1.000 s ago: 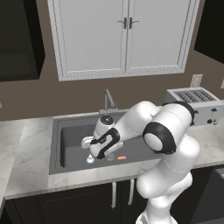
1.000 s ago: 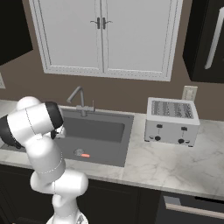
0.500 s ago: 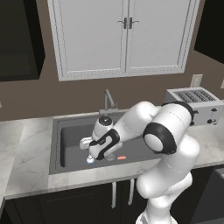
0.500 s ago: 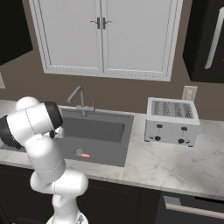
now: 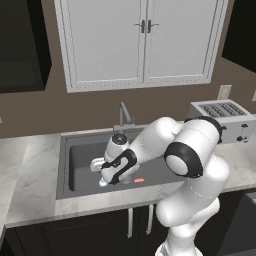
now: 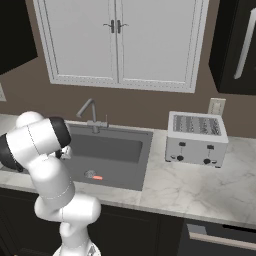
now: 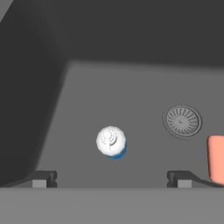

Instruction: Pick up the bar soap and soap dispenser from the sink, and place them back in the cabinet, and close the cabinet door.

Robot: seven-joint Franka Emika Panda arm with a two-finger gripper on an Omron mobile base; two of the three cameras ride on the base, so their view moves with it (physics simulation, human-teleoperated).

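The soap dispenser (image 7: 111, 141), a small blue bottle with a white pump top, stands on the floor of the dark grey sink (image 7: 131, 87). My gripper (image 7: 111, 179) hangs open directly above it, one fingertip to each side and well apart from it. From the left base view the gripper (image 5: 106, 176) is low inside the sink (image 5: 75, 145), and the dispenser (image 5: 103, 183) peeks out beneath it. The orange-red bar soap (image 7: 215, 157) lies flat beside the round drain (image 7: 183, 120); it also shows as the bar soap (image 5: 139, 180) and the bar soap (image 6: 98, 177). A black-brown cabinet (image 6: 227, 50) with a silver bar handle hangs upper right.
The slim faucet (image 5: 122, 115) rises behind the sink, just past my forearm. A silver toaster (image 6: 195, 137) sits on the marble counter (image 6: 190, 190) to the right. White panelled double doors (image 5: 142, 40) hang above the sink. Another dark cabinet (image 5: 22, 45) is at upper left.
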